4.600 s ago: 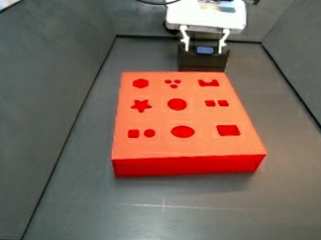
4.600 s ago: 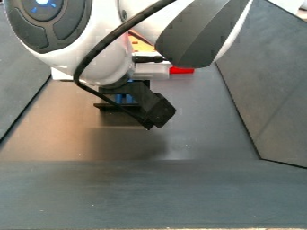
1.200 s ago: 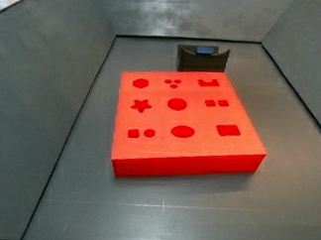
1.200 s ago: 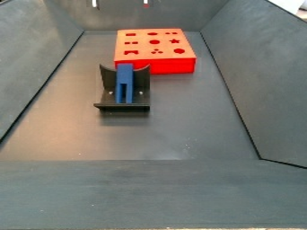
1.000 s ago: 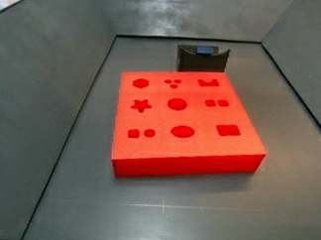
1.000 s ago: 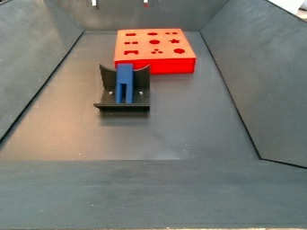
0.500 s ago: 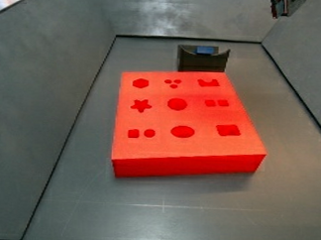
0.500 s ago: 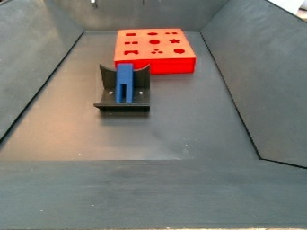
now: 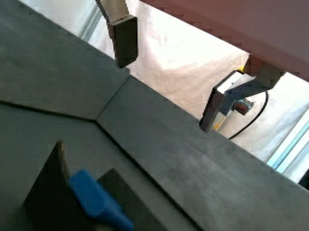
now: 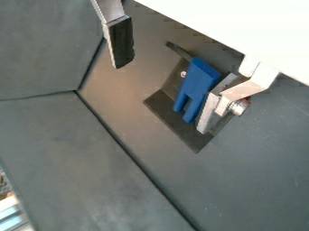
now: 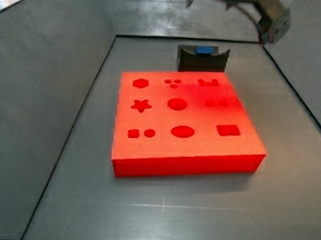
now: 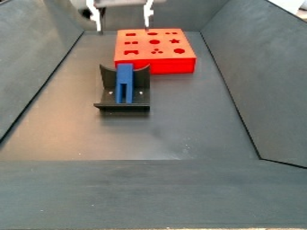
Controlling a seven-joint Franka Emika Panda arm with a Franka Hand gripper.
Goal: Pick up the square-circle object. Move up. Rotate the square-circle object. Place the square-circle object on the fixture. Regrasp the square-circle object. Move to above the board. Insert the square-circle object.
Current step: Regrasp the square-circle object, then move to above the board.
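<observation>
Square-circle object (image 12: pixel 125 83) stands upright in fixture (image 12: pixel 122 101), near board (image 12: pixel 153 49). Gripper (image 12: pixel 118 11) hangs above, well apart, fingers (image 10: pixel 119 41) spread wide, empty. Prob. light, rigid, smooth plastic; grip flat sides of exposed upper part.

The floor (image 12: pixel 180 126) is a flat, dark grey, matte sheet with a faint pale sheen where light falls on it. Dark grey walls rise from it and lean outward, like the sides of a trough: a left wall (image 12: pixel 30 63) and a right wall (image 12: pixel 258 81) in a side view, and a back wall (image 11: pixel 140 14) showing mottled reflections. Thin seams mark where walls meet floor. In a wrist view, bright white backing (image 9: pixel 182 54) shows beyond the wall's edge.
</observation>
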